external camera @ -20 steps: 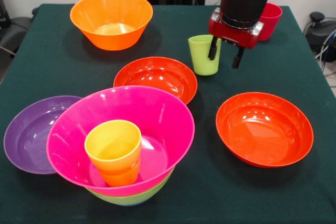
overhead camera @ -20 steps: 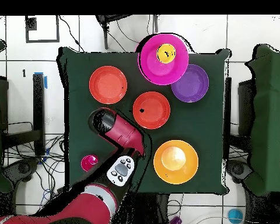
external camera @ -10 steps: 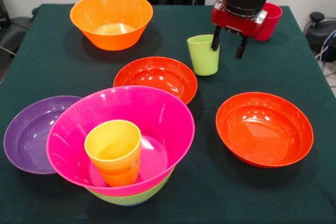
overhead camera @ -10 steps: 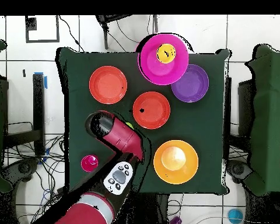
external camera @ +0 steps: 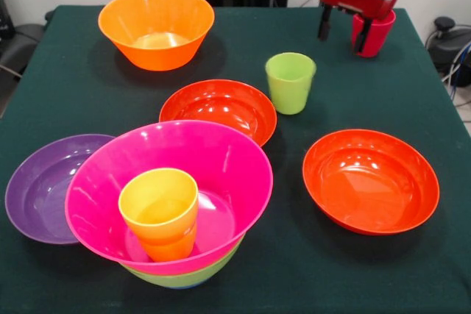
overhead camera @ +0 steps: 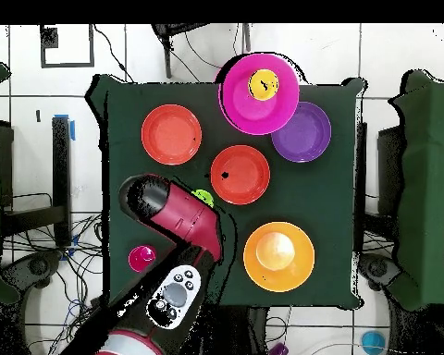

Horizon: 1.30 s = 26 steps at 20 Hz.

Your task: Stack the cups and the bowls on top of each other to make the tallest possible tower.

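At the upper right of the front view, the gripper (external camera: pixel 340 32) has been raised away from the green cup (external camera: pixel 290 82), fingers apart and empty, before the red cup (external camera: pixel 375 33). The tower (external camera: pixel 171 204) is seen lower left on the dark green table (external camera: pixel 88 93); tiled floor (overhead camera: pixel 41 102) surrounds it.

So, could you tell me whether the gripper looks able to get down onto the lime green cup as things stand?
Probably yes. The gripper is open and empty, raised near the red cup. The lime green cup stands upright and alone, clear of the nearest red-orange bowl, with nothing above it.
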### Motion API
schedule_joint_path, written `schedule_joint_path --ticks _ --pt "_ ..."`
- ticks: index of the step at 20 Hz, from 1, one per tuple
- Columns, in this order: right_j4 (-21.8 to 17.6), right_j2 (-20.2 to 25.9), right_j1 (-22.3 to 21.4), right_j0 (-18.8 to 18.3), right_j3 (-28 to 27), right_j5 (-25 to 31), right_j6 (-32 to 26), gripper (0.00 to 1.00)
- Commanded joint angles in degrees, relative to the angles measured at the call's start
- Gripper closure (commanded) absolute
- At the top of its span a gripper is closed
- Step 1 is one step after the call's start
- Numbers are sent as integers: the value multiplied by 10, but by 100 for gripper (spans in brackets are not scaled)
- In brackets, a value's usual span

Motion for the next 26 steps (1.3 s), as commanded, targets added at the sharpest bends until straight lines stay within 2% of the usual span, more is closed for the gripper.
schedule_joint_path --ticks 1,7,16,26 --pt "-65 18 -26 -8 -61 119 114 0" --pt "-85 27 -27 -23 -68 120 117 0" --pt "-93 45 -13 -33 -73 97 119 0" --pt "-94 81 13 -71 -42 8 79 0"
